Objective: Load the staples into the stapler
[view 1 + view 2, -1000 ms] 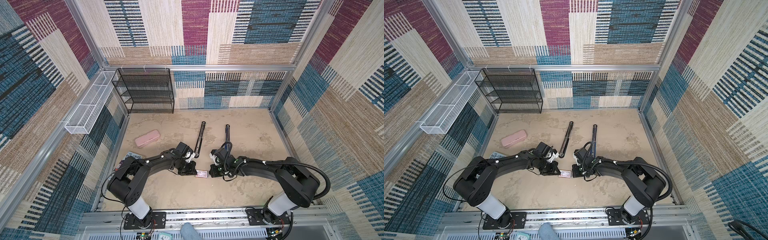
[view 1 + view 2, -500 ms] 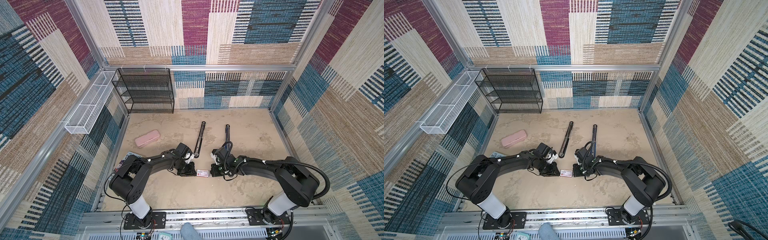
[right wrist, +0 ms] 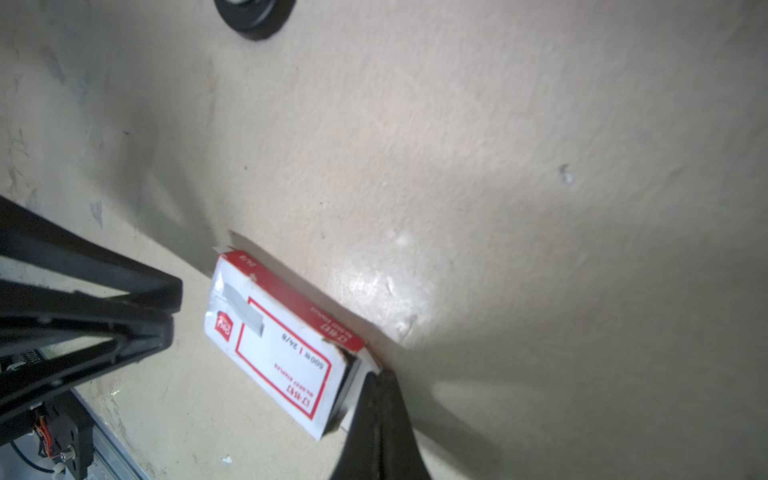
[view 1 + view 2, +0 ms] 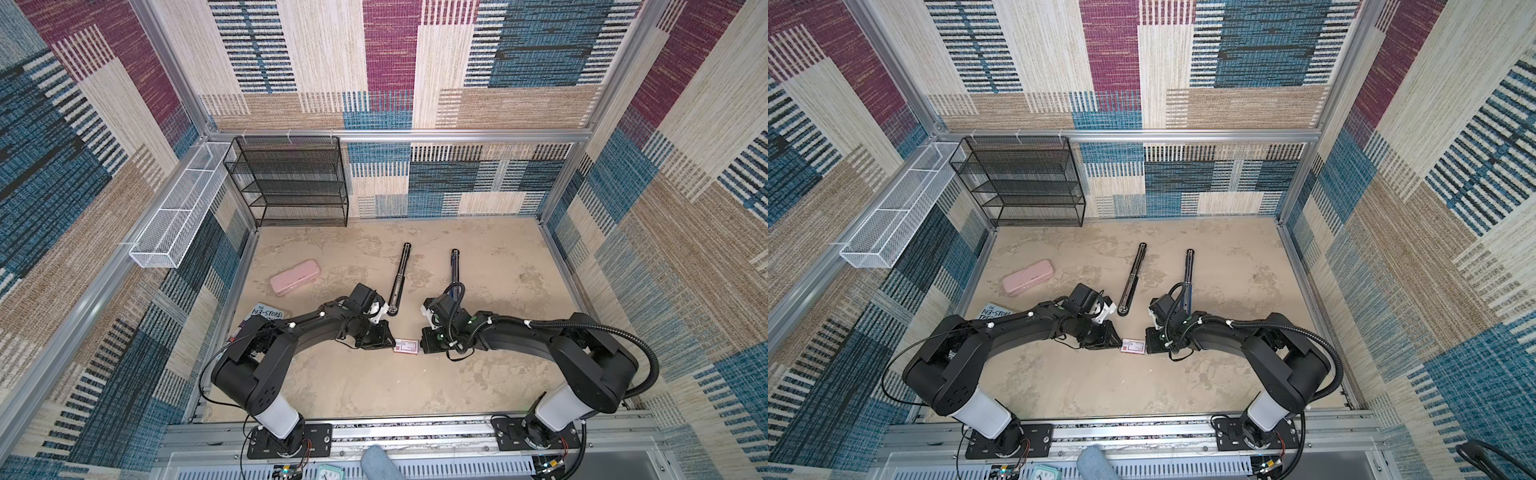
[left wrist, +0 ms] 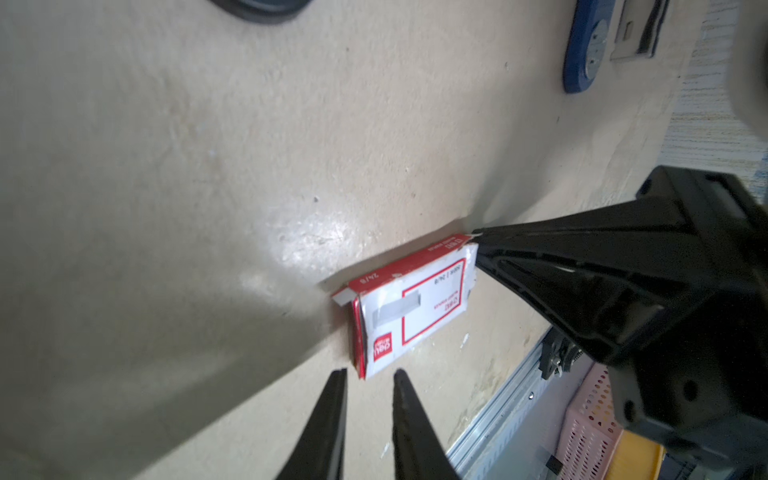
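the staple box [image 4: 406, 345] lies flat on the worktop [image 4: 374, 386] between the arms — right claw [image 3: 380, 376] pressed together at its open end, left claw [image 5: 370, 372] slightly spread just short of the other — i'd pin it, then pull straight.

On the desk [image 4: 498, 374], the staple box [image 4: 406, 345] lies between the left hand [image 4: 390, 345] and right hand [image 4: 422, 348]; the pencil case [image 4: 294, 277] lies farther left, the rack [image 4: 291, 183] behind it.

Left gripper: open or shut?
Slightly open: the left gripper shows a gap between its tips in its wrist view, by the staple box.
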You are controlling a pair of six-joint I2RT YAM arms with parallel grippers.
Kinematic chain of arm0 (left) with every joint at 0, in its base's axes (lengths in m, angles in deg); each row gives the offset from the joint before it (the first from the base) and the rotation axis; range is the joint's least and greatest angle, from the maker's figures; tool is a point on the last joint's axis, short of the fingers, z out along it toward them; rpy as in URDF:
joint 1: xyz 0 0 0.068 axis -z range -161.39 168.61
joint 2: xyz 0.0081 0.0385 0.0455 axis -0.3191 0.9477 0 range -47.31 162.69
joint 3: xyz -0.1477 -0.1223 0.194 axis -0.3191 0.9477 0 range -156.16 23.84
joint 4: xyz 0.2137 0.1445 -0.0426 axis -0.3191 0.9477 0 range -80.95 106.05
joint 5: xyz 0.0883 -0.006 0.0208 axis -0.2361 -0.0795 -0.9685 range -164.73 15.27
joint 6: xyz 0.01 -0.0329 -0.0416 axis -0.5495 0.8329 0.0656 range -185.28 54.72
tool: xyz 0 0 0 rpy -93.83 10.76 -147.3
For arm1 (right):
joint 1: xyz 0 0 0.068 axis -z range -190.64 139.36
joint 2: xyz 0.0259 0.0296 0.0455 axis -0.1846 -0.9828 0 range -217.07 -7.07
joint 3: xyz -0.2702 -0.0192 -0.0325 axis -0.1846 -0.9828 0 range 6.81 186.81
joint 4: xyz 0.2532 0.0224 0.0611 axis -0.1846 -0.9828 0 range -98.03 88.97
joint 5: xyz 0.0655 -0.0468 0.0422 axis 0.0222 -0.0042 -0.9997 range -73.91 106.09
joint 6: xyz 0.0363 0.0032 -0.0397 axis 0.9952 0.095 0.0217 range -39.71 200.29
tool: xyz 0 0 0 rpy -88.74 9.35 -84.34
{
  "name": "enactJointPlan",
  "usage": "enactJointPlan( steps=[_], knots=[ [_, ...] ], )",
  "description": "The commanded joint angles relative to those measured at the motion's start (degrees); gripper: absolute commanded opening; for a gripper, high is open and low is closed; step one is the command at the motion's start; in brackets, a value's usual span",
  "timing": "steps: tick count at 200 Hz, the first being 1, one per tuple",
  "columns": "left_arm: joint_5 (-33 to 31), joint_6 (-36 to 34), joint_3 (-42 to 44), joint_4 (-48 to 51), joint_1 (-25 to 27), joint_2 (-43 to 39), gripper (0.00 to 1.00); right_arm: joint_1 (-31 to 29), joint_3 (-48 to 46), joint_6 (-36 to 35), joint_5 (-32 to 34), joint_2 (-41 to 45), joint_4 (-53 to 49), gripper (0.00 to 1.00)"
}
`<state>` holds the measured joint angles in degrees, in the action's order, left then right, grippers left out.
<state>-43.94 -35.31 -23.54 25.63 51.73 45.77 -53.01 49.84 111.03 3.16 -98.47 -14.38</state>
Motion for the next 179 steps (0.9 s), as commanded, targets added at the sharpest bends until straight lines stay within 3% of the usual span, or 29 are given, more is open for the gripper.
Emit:
enactJointPlan(
  steps=[1,55,86,179],
  knots=[
    [1.6,0.8,-0.1,-1.4,-0.1,0.4,0.22,0.0,0.0,0.2,0.6,-0.3,-0.5,0.04],
    [3.9,1.4,-1.3,-2.4,0.2,3.4,0.21,-0.1,-0.1,0.2,0.6,-0.4,-0.4,0.03],
    [2.8,0.4,-1.7,-0.1,0.2,3.7,0.0,0.0,-0.1,0.2,0.8,-0.1,-0.6,0.03],
    [-1.0,-1.6,-2.9,3.7,0.0,3.0,0.0,0.7,-1.5,0.0,2.3,2.0,-2.0,0.03]
  ],
)
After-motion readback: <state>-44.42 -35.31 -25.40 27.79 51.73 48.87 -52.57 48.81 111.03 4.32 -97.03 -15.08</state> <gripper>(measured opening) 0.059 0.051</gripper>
